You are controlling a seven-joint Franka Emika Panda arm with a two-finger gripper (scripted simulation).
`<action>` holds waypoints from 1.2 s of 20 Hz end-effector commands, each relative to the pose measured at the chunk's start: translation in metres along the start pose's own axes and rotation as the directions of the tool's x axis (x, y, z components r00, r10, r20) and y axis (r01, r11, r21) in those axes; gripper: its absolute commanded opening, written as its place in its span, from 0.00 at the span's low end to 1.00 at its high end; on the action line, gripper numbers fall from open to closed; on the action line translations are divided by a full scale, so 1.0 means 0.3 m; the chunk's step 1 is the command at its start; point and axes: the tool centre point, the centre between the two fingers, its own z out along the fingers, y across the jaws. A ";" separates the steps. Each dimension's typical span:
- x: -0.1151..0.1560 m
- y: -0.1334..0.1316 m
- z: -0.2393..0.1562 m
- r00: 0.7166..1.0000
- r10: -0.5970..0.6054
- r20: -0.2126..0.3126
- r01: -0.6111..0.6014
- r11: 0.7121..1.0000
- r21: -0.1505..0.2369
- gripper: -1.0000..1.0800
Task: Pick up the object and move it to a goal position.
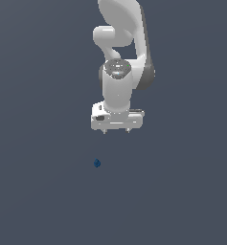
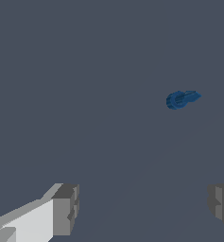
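White robot arm (image 1: 119,57) hangs with its pincer (image 1: 117,130) spread and empty above the tiny dark blue object (image 1: 97,163), which in the wrist view lies apart from both grey fingertips (image 2: 66,208), outside their gap.

A flat, matte slate-grey ground (image 1: 38,201) fills both views from edge to edge, uniform in colour with no pattern or texture. No walls, furniture or windows show, and no horizon line separates floor from backdrop. The light is even and soft. In the wrist view a faint, slightly paler diagonal band (image 2: 179,142) crosses the grey surface.
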 end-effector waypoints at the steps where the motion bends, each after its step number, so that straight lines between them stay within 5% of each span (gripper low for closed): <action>1: 0.000 0.000 0.000 1.000 0.000 0.000 0.000 1.000 0.000 0.96; 12: 0.022 -0.051 -0.062 0.999 -0.049 -0.024 0.048 0.999 -0.024 0.96; 24: 0.096 0.031 -0.002 1.000 0.023 -0.019 -0.024 1.000 -0.016 0.96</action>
